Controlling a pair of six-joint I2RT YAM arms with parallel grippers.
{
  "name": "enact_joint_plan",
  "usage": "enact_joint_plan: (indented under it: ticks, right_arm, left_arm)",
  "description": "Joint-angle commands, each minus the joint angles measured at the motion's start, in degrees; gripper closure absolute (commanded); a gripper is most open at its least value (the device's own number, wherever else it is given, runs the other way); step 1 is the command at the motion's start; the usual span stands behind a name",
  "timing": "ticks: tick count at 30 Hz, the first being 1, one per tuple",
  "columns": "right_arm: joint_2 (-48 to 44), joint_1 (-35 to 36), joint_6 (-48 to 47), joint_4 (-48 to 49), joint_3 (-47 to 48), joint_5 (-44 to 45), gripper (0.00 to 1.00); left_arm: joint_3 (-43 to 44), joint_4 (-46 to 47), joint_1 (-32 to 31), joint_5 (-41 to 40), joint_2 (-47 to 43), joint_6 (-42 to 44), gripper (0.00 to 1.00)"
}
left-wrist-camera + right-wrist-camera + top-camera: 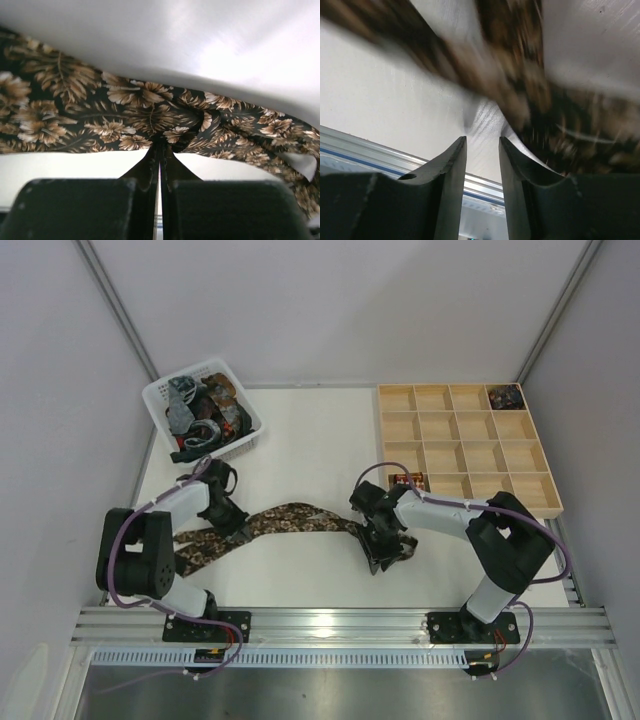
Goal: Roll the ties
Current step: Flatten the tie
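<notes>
My left gripper (160, 147) is clenched on the brown tie (300, 518), stretched unrolled left of the tray (433, 425). My right gripper (482, 145) hangs released at its end. Two rolls sit in the tray. The basket (190, 373), further left, holds more.

The brown tie (535, 100) is a blur in the right wrist view, both ends cut off.

A tie (300, 520) lies across the middle of the table (320, 440), from the left gripper (243, 533) at 9 o'clock to the right gripper (385, 558) at 3. The basket (244, 395) sits at 11, the compartment tray (465, 412) at 2.
</notes>
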Motion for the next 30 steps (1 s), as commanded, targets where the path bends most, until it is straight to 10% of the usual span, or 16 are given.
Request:
enact_joint_plan:
  ticks: [1, 14, 21, 30]
  right_arm:
    - [-1.6, -0.3, -4.1, -0.7, 1.6, 0.9, 0.61]
    - [-5.7, -7.0, -2.7, 4.0, 12.2, 1.3, 0.30]
    - [0.7, -12.4, -5.0, 4.3, 16.4, -1.4, 0.29]
    - [0.3, -14.9, 5.4, 4.9, 13.9, 6.8, 0.38]
  left_arm:
    - [0.5, -7.5, 3.4, -17.0, 0.8, 5.8, 0.99]
    - [6.0, -12.6, 6.3, -27.3, -8.7, 11.5, 0.94]
    - [-0.4, -2.7, 6.3, -12.0, -21.7, 19.9, 0.67]
    - [-0.9, 1.8, 6.3, -6.3, -18.3, 12.0, 0.74]
